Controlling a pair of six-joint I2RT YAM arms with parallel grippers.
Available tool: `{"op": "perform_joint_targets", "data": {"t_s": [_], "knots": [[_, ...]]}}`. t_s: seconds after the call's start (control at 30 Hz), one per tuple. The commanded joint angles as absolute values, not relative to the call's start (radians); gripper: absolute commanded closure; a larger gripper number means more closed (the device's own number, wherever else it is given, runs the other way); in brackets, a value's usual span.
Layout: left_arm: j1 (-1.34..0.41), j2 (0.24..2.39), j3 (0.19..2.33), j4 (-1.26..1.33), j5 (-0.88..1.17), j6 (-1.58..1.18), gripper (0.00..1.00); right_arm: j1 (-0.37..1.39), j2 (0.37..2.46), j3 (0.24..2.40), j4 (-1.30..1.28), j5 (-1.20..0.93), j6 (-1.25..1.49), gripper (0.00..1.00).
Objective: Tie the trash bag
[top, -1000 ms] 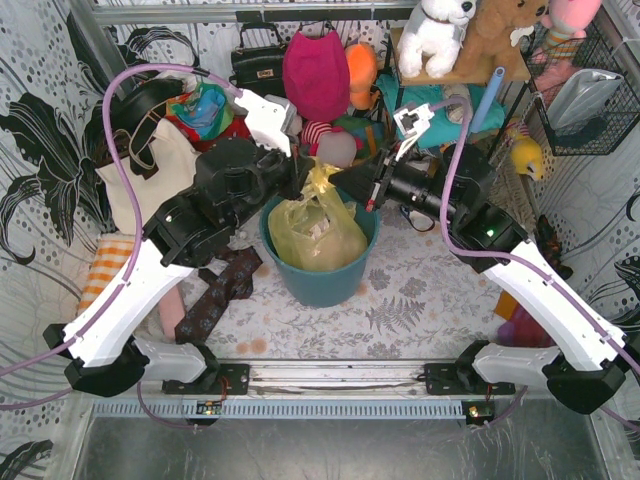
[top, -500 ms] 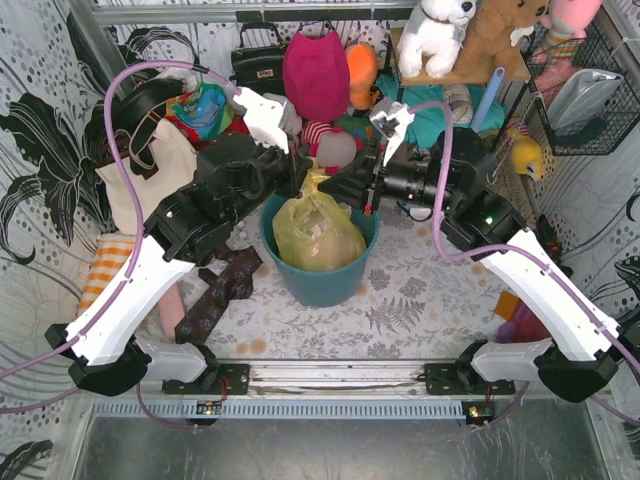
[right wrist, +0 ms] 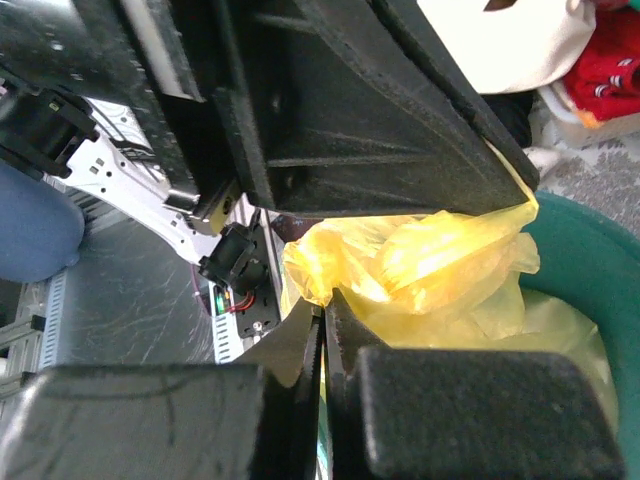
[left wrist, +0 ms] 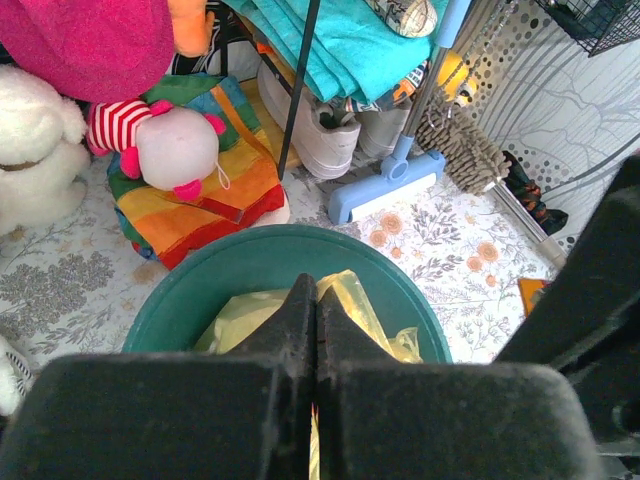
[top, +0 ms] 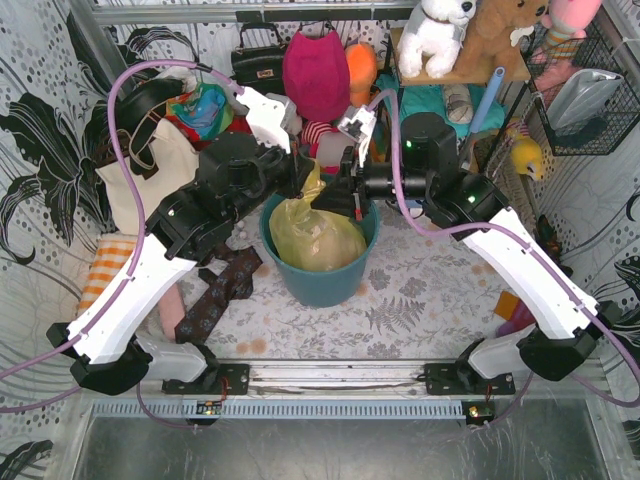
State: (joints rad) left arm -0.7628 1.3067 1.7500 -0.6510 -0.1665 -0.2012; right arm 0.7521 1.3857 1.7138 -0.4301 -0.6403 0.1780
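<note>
Grey floral cloth covers the desk (top: 420, 300), which spreads under everything else. The two arms rise from its near edge and lean inward, the left arm (top: 130, 300) from the left and the right arm (top: 540, 280) from the right, meeting above the middle of the desk. A cream tote bag (top: 150, 180) slumps at the far left, well apart from the work.

In the centre stands a round teal bin (top: 325, 285), upright. The trash bag (top: 320, 238), thin yellow-green plastic, sits inside it, filling the opening, with pale crumpled stuff showing faintly through the film. Its top is drawn up into a peak above the bin's rim, between the two hands.

The left hand (left wrist: 316, 300) is clenched, fingers pressed flat together over the bin, with a sliver of yellow plastic showing in the seam between them and a flap of bag just beside the tips. The right hand (right wrist: 322, 315) is clenched too, reaching in from the opposite side, also with a thin yellow strip pinched in its seam; bunched bag film lies right at its tips, under the dark body of the left arm.

A dark patterned cloth (top: 215, 295) lies on the desk left of the bin. Beyond the bin, a small pink plush (left wrist: 175, 145) with striped arms rests on rainbow fabric, and a blue brush head (left wrist: 385, 195) lies to its right.
</note>
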Motion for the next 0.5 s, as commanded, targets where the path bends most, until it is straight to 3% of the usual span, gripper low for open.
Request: {"op": "perform_joint_targets", "data": {"t_s": [0.0, 0.47], "knots": [[-0.756, 1.305, 1.778, -0.628, -0.152, -0.208, 1.0, 0.758, 1.418, 1.776, -0.52, -0.652, 0.185, 1.0], [-0.755, 1.305, 1.778, -0.63, -0.127, -0.225, 1.0, 0.774, 1.486, 1.839, -0.654, -0.461, 0.3, 1.0]]}}
